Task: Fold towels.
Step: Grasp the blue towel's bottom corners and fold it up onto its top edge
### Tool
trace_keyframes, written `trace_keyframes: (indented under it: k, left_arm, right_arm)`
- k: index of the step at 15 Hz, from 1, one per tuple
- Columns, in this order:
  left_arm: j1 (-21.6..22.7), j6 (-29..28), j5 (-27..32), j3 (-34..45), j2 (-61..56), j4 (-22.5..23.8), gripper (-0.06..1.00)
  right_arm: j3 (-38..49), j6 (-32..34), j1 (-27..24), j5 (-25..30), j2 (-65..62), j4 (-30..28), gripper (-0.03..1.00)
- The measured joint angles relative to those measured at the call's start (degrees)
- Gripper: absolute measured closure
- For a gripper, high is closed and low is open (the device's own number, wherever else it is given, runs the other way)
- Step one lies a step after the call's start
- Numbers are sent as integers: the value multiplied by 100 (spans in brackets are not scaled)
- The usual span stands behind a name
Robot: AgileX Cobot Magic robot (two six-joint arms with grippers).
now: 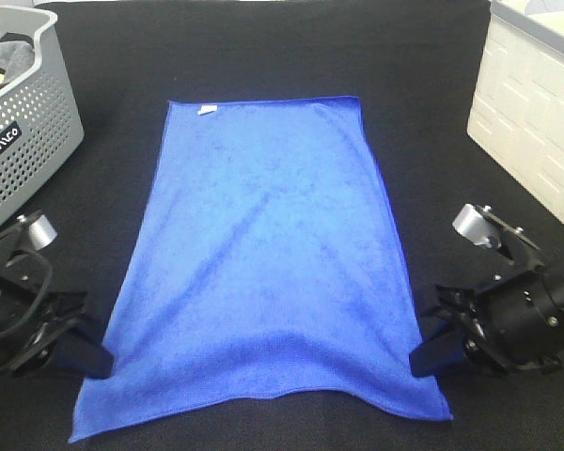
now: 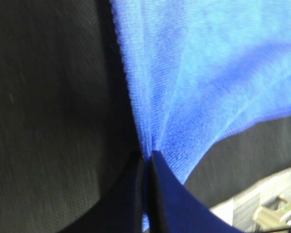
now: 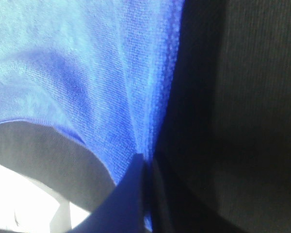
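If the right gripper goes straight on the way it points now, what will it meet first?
The right gripper is shut on the towel at its edge, so the towel comes first; beyond it, the bench top.

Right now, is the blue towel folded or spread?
Spread: the blue towel lies flat, unfolded; left gripper and right gripper pinch its side edges.

A towel (image 1: 263,254) lies flat on the bench (image 1: 423,75). A basket (image 1: 28,122) stands far left, a box (image 1: 536,122) far right. The left tool (image 1: 99,362) and right tool (image 1: 421,362) clamp the towel's near side edges.
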Motion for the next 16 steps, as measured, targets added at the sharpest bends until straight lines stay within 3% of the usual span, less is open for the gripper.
trace_keyframes:
  k: [6,10,13,16]
  left_arm:
    - [-11,-1106,286,516,-1014,1301,94]
    - [-11,-1232,252,521,-1049,1301,94]
    - [-11,-1272,-258,361,-1031,1232,94]
    - [-11,-1387,-447,-418,-670,1232,94]
  right_arm:
    - [877,481,0,86,-848,-361,97]
    - [837,493,0,92,-842,-470,97]
    - [11,573,0,103,-819,-693,97]
    - [-1008,1112,0,132,-579,-1083,97]
